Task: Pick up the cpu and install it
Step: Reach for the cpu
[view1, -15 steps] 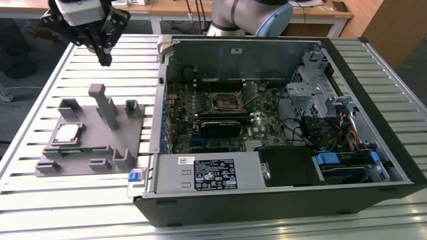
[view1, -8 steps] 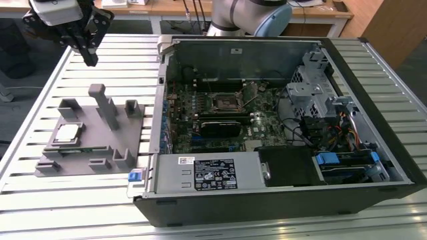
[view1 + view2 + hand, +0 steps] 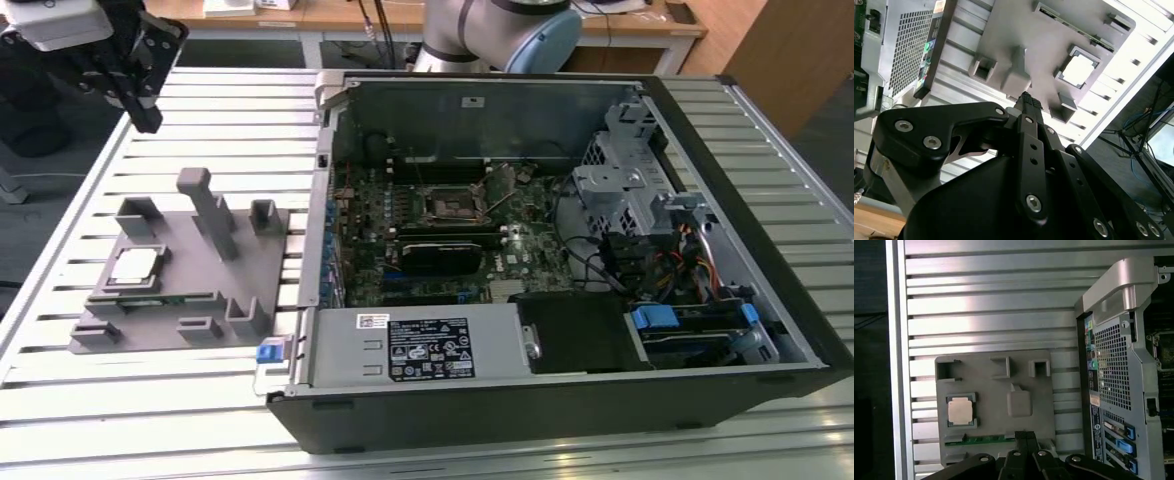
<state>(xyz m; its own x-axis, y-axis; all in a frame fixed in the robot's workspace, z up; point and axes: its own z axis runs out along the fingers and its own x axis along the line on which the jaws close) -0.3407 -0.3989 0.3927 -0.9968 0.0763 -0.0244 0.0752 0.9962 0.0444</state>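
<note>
Exterior view: hovering with the end effector (image 3: 144, 118) high above the slatted table (image 3: 200, 130), on the exterior view's left, fingers closed together and gripping nothing. Staying clear of everything below, well apart from the cpu (image 3: 135, 264). Lying flat there, pale top up, in a square pocket of the grey fixture (image 3: 260, 262). Sitting just beside that fixture, on the exterior view's right, with an open computer case (image 3: 534, 410) showing a motherboard and a black socket frame (image 3: 454, 205) near the middle.

Second wrist view: looking past the black end effector (image 3: 1028, 100), with tips meeting, no gap, and holding nothing. Resting beyond those tips and apart from them, the cpu (image 3: 1078, 69) in its raised pocket on the fixture (image 3: 1054, 35), with the perforated rear panel of the case (image 3: 909, 45) off to one side.

First wrist view: looking down on the table (image 3: 989, 315) and the fixture (image 3: 989, 395). Lying in the pocket near one edge of the fixture, the cpu (image 3: 960, 410), untouched. Showing against the fixture, near a green strip (image 3: 979, 439) seated in a slot, the closed end effector (image 3: 1024, 436). Standing beside the fixture, the case (image 3: 1111, 365).
</note>
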